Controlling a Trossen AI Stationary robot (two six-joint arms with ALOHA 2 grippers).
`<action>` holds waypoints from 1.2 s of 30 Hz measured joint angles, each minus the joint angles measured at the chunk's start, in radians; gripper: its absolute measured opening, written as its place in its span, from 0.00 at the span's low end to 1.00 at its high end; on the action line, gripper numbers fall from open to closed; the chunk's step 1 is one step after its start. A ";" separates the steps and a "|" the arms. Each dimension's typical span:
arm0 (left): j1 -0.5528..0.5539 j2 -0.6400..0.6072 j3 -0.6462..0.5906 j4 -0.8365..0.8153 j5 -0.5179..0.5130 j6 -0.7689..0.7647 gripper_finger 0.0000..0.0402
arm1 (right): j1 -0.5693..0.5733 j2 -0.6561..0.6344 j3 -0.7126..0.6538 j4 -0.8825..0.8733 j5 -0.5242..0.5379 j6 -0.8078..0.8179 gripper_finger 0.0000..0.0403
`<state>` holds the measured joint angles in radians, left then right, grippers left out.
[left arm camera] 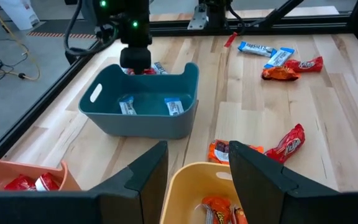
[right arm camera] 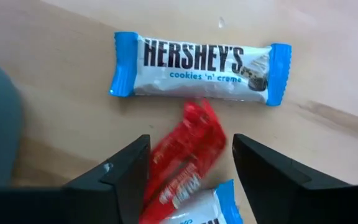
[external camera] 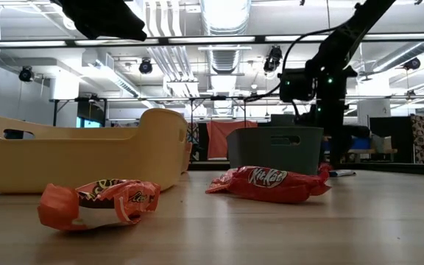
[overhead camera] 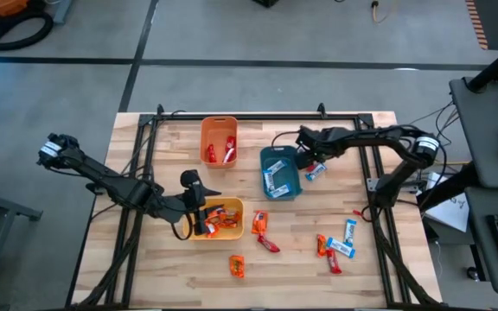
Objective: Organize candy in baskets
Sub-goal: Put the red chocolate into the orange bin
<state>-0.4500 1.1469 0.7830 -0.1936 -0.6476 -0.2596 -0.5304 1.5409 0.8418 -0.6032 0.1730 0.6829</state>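
The right pincer [right arm camera: 190, 180] hangs just beside the teal basket [overhead camera: 281, 172], its fingers apart over a blue-and-white bar [right arm camera: 199, 65] and a red bar [right arm camera: 185, 155] lying on the wooden surface [overhead camera: 379, 281]. The left pincer [left arm camera: 197, 177] hovers over the yellow basket [overhead camera: 229, 226], fingers apart and holding nothing. The orange basket [overhead camera: 218, 138] holds red bars. More candy lies scattered across the surface.
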 joint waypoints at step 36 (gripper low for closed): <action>0.011 0.151 0.000 0.499 0.370 0.312 0.38 | 0.377 -0.599 -0.033 0.203 0.014 -0.230 0.09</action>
<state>-0.4386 1.2978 0.7826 0.3050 -0.2776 0.0525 -0.1537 0.9418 0.8091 -0.3999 0.1872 0.4532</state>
